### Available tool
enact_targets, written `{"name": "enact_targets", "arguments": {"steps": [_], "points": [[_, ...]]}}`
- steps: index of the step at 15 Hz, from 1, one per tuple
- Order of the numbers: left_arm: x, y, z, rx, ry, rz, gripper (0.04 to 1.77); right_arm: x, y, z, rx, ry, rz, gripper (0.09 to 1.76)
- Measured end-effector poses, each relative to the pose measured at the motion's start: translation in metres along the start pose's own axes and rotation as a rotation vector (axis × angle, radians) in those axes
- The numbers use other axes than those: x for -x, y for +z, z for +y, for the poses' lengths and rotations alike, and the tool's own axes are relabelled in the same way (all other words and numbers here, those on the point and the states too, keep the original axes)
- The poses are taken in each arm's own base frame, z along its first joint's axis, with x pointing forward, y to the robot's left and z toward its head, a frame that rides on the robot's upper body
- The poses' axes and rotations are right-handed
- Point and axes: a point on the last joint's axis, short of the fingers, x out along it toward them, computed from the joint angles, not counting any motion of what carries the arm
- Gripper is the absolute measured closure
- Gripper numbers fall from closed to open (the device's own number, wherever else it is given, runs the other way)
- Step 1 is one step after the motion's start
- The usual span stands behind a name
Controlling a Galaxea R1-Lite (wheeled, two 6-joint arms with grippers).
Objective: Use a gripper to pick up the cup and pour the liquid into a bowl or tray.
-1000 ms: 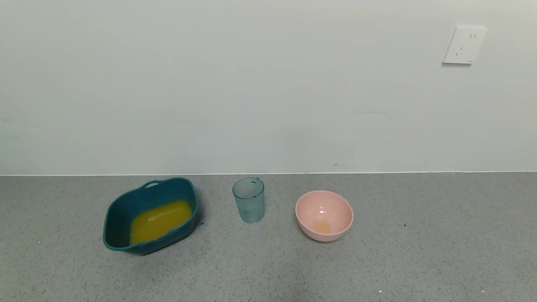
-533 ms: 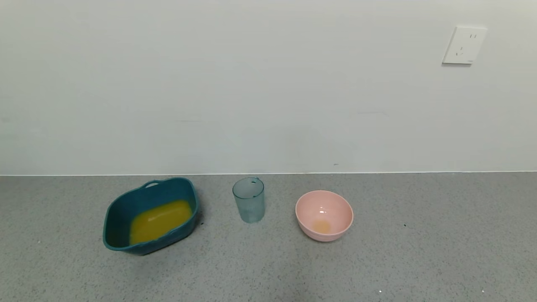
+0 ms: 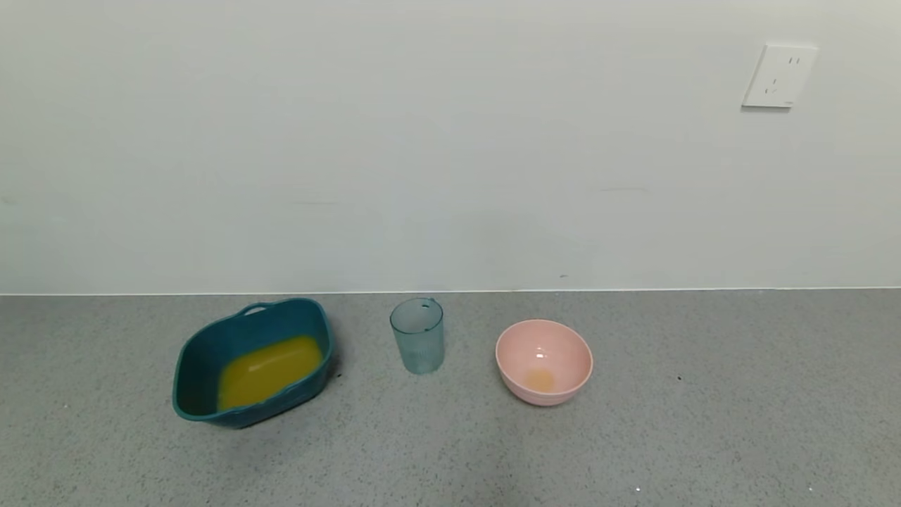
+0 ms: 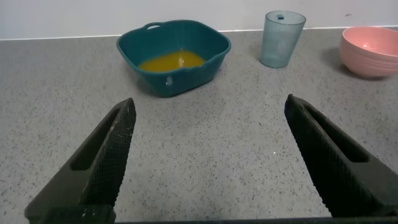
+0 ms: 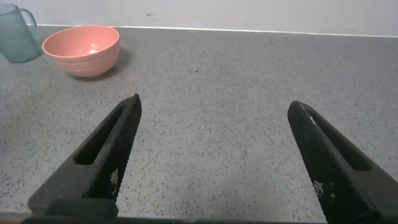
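Kitchen-like: speckled grey counter (image 3: 633, 422), wall socket (image 3: 779, 76)

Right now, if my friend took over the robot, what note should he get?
Left gripper: open, low over the counter, short of the teal tub.
Right gripper: open, parked, off to the pink bowl's side.
Cup: upright between tub and bowl, looks empty.
Done: orange liquid sits in the tub; a small trace in the pink bowl.
Left: seemingly nothing to pour.
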Motion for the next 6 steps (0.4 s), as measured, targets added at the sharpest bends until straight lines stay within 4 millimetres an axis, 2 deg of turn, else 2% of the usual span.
{"name": "enact_targets", "arguments": {"steps": [6], "points": [[-0.0001, -0.0003, 0.0, -0.005, 0.001, 0.001, 0.09, 0.0, 0.0, 0.0, 0.0, 0.0, 0.0, 0.14]]}}
